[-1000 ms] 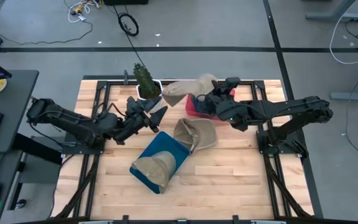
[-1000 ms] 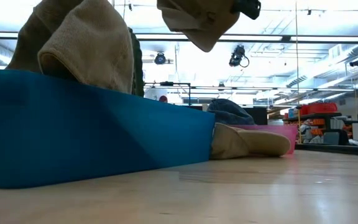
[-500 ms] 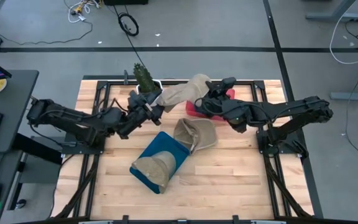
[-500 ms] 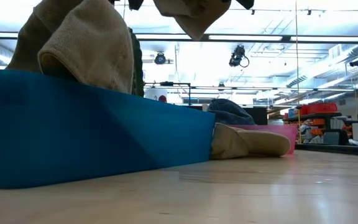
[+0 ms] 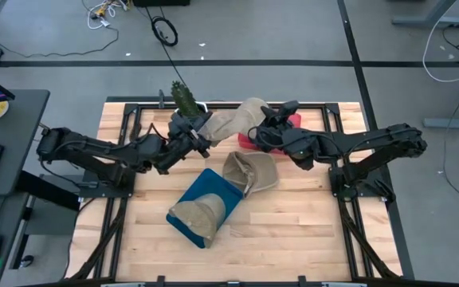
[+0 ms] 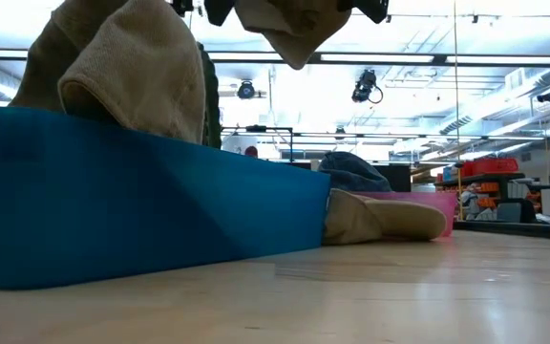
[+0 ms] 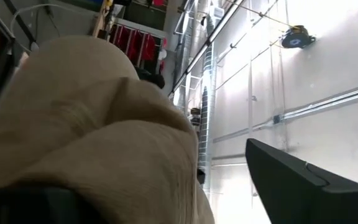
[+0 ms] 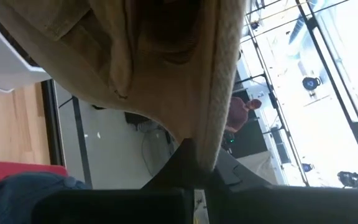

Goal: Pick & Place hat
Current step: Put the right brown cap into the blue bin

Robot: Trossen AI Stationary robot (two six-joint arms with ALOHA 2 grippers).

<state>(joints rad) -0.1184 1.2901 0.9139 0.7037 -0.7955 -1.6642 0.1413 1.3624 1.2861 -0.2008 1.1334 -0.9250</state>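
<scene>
A tan hat (image 5: 229, 119) hangs in the air above the table's far middle, between my two grippers; the low view shows it (image 6: 289, 29) well clear of the table. My right gripper (image 5: 260, 127) is shut on the hat's right end. My left gripper (image 5: 200, 137) is open at the hat's left end, and its wrist view shows the cloth (image 7: 104, 124) filling the space beside one finger. A second tan hat (image 5: 199, 217) sits in the blue bin (image 5: 213, 191). A third hat (image 5: 251, 171) lies on the table next to that bin. My left gripper stands open around the hat's left end (image 7: 135, 143), coming level from the table's left. The cloth lies right at one finger (image 7: 30, 205); whether it touches, I cannot tell. The other finger (image 7: 297, 183) stands apart from it. My right gripper pinches an edge of the hat (image 8: 197, 140) between its two fingers, coming from the table's right. The hat is lifted clear and stretches from the fingers toward the left gripper.
A pink bin (image 5: 249, 141) holding dark blue cloth stands under the right gripper near the far edge. A small green plant in a white pot (image 5: 186, 102) stands at the far edge behind the left gripper. Bare wood lies along the near edge (image 5: 293, 231).
The left gripper has moved toward the far edge, up to the hat's left end. The right gripper has shifted a little toward the left, and the hat has swung so its free end points at the left gripper.
</scene>
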